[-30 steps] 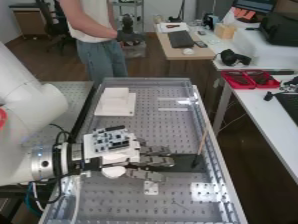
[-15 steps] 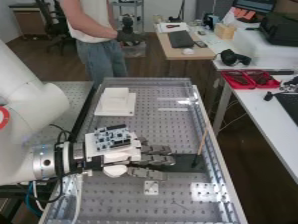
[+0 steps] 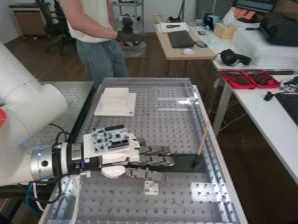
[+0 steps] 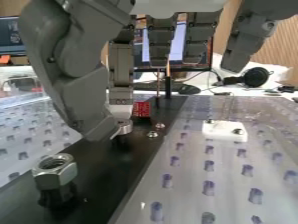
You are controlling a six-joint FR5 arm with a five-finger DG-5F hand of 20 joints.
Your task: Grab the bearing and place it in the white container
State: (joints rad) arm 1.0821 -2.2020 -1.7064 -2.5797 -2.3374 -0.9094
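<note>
Bearing grip unconfirmed.
The hand (image 4: 83, 95) is at the bearing (image 4: 124, 127); whether it holds it, the inspector cannot tell. Secure purchase should precede a straight, level lift.

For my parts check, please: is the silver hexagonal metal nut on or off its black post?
On. In the wrist view, the nut sits atop the black post, its hole upward.

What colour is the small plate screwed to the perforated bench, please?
The small plate is white, which shows best in the wrist view.
</note>
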